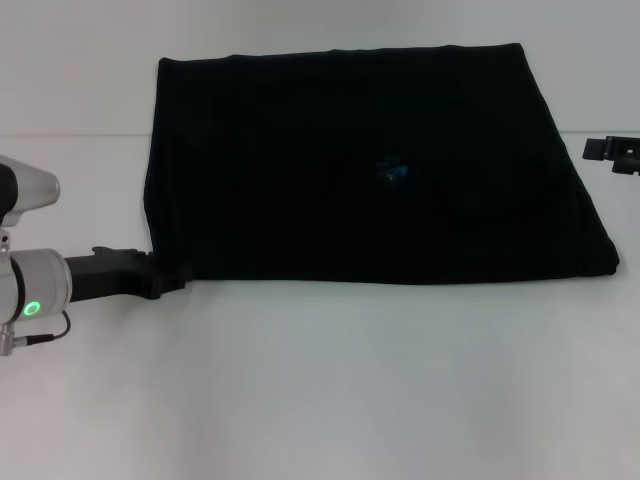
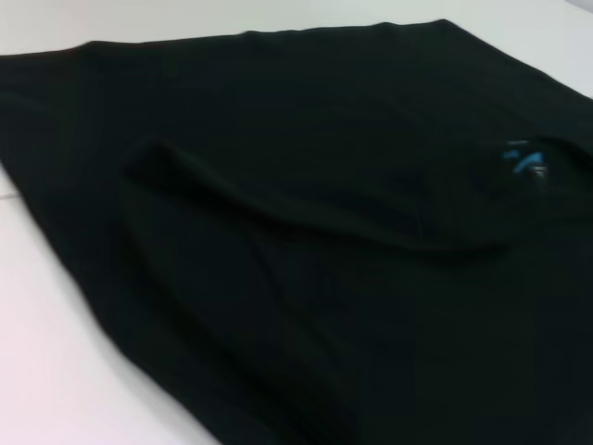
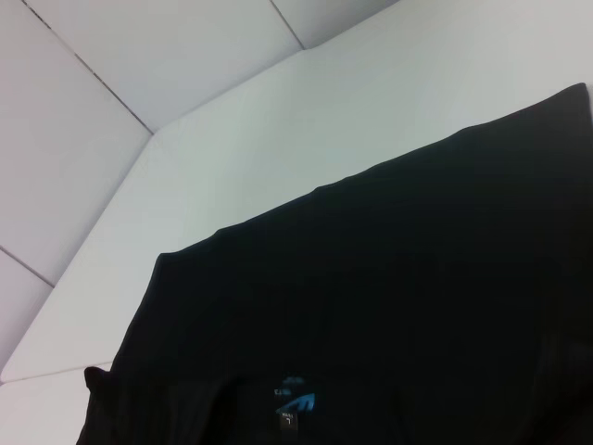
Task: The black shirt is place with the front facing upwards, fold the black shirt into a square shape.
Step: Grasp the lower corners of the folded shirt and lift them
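Jaw state cannot be read on either arm. Your left gripper (image 1: 175, 277) sits at the near left corner of the black shirt (image 1: 370, 170), which lies flat as a wide rectangle on the white table (image 1: 330, 390). Grip both layers before lifting; bring the right gripper (image 1: 612, 152) to the near right corner.

A: black shirt (image 1: 370, 170) status?
B: Lies flat on the white surface, folded into a wide rectangle, broader left-to-right than near-to-far. Near edge straight, far edge straight, right side slants outward toward the near corner.
A: Markings?
B: Small blue neck label (image 1: 390, 170) just right of centre. A soft ridge crosses the cloth in the left wrist view.
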You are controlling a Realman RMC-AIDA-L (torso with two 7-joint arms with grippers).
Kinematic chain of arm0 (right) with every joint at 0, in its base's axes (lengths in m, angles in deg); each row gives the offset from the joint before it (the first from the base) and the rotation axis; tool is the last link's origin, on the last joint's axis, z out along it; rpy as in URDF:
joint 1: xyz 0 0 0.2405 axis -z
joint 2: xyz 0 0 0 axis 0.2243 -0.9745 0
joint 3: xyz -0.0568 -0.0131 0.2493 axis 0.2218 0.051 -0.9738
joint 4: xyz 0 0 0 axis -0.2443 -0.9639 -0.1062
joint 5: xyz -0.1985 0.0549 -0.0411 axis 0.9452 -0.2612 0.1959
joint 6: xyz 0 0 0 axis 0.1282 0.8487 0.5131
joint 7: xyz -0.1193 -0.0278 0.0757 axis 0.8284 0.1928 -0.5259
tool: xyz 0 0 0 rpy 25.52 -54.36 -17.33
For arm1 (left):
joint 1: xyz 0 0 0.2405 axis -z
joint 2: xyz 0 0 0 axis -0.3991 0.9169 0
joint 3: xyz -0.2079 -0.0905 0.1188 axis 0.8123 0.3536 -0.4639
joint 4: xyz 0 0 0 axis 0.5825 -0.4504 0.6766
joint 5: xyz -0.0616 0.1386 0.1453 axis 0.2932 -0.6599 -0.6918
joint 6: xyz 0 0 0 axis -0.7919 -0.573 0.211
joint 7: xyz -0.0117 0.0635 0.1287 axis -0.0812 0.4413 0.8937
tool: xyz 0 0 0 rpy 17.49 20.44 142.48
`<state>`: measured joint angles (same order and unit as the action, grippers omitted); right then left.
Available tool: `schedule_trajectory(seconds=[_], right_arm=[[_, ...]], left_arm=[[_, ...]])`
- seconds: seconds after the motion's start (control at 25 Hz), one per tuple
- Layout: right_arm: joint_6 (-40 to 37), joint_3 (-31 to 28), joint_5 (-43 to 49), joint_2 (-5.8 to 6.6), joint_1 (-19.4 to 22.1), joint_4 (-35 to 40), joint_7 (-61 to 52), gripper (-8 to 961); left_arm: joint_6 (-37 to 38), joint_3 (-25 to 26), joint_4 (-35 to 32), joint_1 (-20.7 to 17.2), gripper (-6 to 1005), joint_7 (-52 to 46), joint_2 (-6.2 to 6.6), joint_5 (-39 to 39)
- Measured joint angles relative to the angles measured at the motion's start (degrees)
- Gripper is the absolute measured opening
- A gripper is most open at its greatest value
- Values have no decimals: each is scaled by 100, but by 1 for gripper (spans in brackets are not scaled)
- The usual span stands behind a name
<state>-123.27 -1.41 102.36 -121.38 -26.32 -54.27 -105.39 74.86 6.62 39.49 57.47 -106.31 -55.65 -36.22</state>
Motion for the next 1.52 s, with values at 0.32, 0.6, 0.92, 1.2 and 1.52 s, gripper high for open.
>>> schedule_trajectory(seconds=[0.32, 0.6, 0.92, 1.2, 1.52], right_arm=[[-22, 19, 21, 15, 20, 1, 0, 718], [-61, 290, 308, 138, 64, 7, -255, 718], [-64, 403, 1287, 192, 10, 10, -755, 719], [442, 696, 1431, 12, 16, -50, -711, 718], [984, 1130, 1445, -238, -46, -63, -707, 669]], left_arm=[[-46, -25, -5, 42, 390, -89, 23, -56], [3, -31, -18, 61, 70, -174, 25, -165], [491, -6, -204, 28, -2, -268, 51, -196], [574, -26, -269, 30, 1, -328, 47, -197], [552, -24, -286, 55, 3, -383, 62, -196]])
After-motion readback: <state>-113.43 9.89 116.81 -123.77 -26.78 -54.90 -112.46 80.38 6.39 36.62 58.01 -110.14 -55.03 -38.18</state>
